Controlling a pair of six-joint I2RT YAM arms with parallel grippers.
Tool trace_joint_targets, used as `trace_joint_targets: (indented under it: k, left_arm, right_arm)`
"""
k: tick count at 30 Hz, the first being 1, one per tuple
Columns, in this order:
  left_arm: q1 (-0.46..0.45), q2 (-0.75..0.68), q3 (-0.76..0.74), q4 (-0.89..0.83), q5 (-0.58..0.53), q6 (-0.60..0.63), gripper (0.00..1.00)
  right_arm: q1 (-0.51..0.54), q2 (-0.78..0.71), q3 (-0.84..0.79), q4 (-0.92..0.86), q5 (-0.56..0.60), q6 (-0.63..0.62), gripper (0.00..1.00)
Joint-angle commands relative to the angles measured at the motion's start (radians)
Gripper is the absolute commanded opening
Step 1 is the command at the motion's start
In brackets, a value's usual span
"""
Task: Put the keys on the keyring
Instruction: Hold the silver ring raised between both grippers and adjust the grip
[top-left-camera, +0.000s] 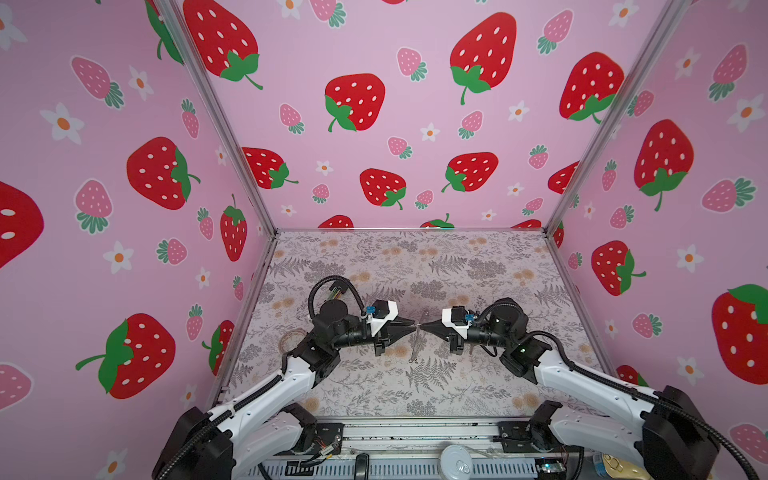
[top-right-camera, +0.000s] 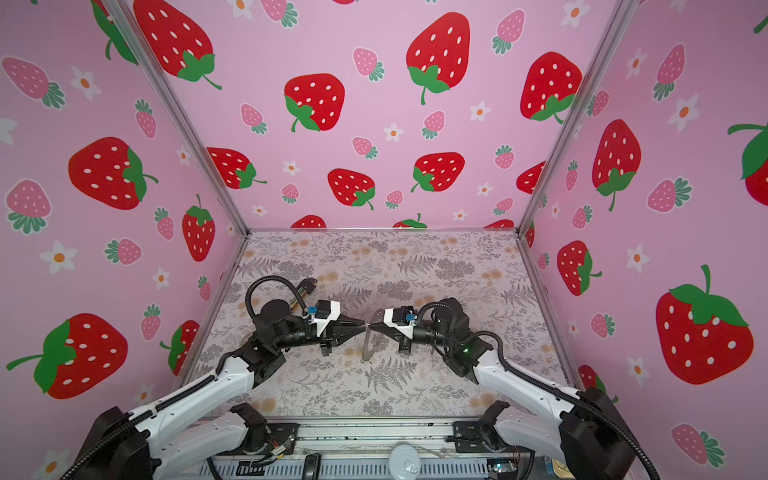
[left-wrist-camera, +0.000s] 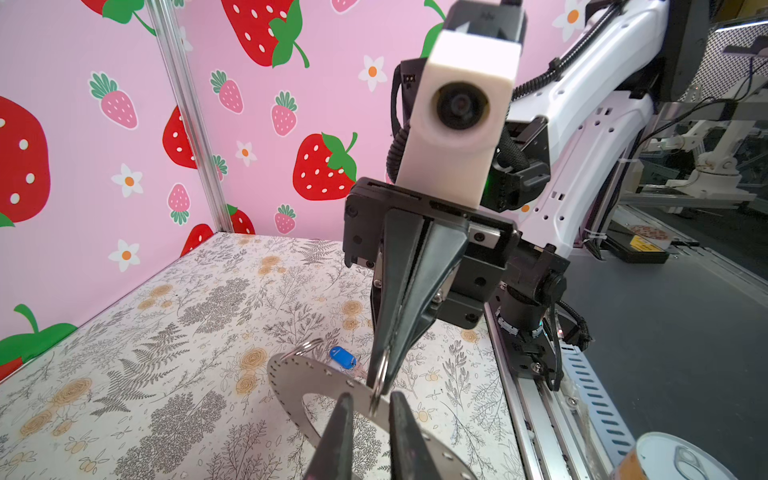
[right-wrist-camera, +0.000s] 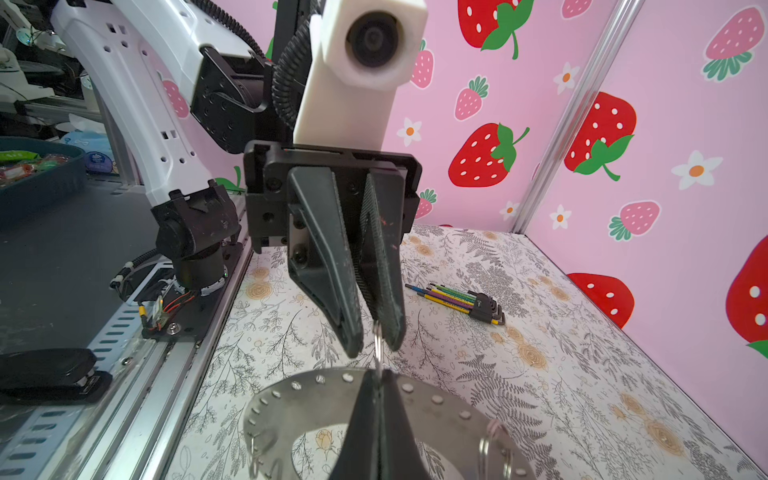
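Note:
The keyring (left-wrist-camera: 291, 374) is a flat grey ring with small holes round its rim, held up above the table between both arms; in both top views it shows nearly edge-on (top-right-camera: 366, 347). My right gripper (right-wrist-camera: 376, 377) is shut on the small wire loop (right-wrist-camera: 377, 345) at its rim. My left gripper (left-wrist-camera: 371, 397) faces it tip to tip (top-left-camera: 413, 324), open a little, with that loop between its fingertips. The blue-headed key (left-wrist-camera: 343, 357) lies on the table past the ring, under the right gripper; the top views do not show it.
A bundle of coloured hex keys (right-wrist-camera: 461, 301) lies at the back left of the table. A pale coil (top-left-camera: 293, 338) sits by the left arm. More wire loops (right-wrist-camera: 492, 449) hang on the ring. A metal rail (left-wrist-camera: 536, 415) and a can (left-wrist-camera: 681, 457) line the front edge.

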Motion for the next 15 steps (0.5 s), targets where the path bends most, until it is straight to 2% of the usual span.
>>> trace_joint_targets:
  k: [1, 4, 7, 12, 15]
  left_arm:
    - [-0.005, 0.004, 0.028, 0.034, 0.023, -0.003, 0.17]
    - [-0.006, 0.007, 0.028, 0.029, 0.025, 0.002, 0.11]
    - [-0.008, 0.007, 0.031, 0.018, 0.028, 0.01, 0.0]
    - [-0.018, 0.009, 0.055, -0.044, 0.032, 0.047, 0.0]
    - [-0.02, -0.005, 0.086, -0.141, 0.011, 0.099, 0.0]
  right_arm:
    - [0.008, 0.006, 0.025, 0.01, -0.03, -0.001, 0.0]
    - [0.009, 0.009, 0.028, 0.01, -0.032, -0.002, 0.0]
    - [0.01, 0.014, 0.032, 0.009, -0.035, -0.004, 0.0]
    - [0.01, 0.019, 0.034, 0.006, -0.026, -0.002, 0.0]
    - [0.012, -0.008, 0.048, -0.08, 0.063, -0.055, 0.15]
